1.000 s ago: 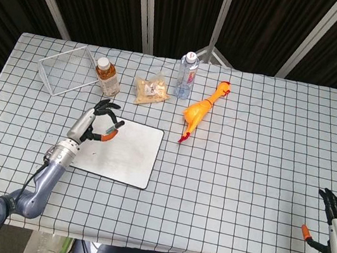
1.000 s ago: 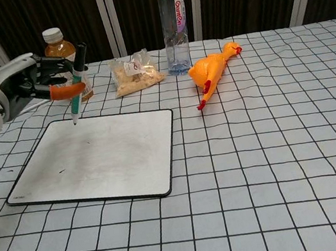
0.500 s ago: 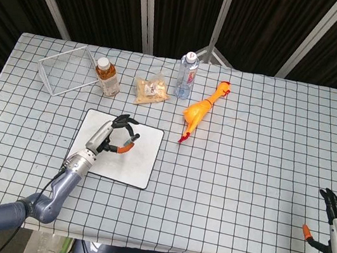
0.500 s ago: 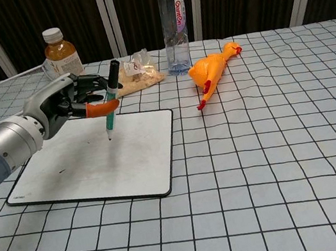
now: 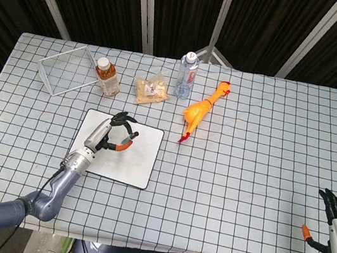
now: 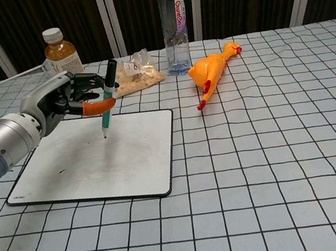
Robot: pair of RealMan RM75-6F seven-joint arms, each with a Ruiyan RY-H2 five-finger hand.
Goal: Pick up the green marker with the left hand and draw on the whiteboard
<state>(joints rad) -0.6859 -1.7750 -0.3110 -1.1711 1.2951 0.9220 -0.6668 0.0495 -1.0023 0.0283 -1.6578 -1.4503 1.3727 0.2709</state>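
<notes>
My left hand (image 6: 63,103) (image 5: 110,135) pinches the green marker (image 6: 108,101) (image 5: 129,138) between thumb and fingers. The marker stands nearly upright, black cap up, tip pointing down just above the whiteboard (image 6: 66,173) (image 5: 137,160). The tip hangs over the board's upper middle part; whether it touches the surface I cannot tell. The board lies flat at the table's front left, white with a dark rim and faint smudges. My right hand (image 5: 335,225) rests at the table's front right corner, fingers spread, holding nothing; it shows only in the head view.
Behind the board stand a tea bottle (image 6: 61,50) (image 5: 107,76), a snack bag (image 6: 136,71) (image 5: 151,88) and a water bottle (image 6: 174,25) (image 5: 186,75). A rubber chicken (image 6: 210,70) (image 5: 201,109) lies to the right. A wire basket (image 5: 66,66) sits at the back left.
Over the last second my left hand carried the marker from the board's far left corner toward its middle. In the last half second it drew back slightly toward the far edge.
</notes>
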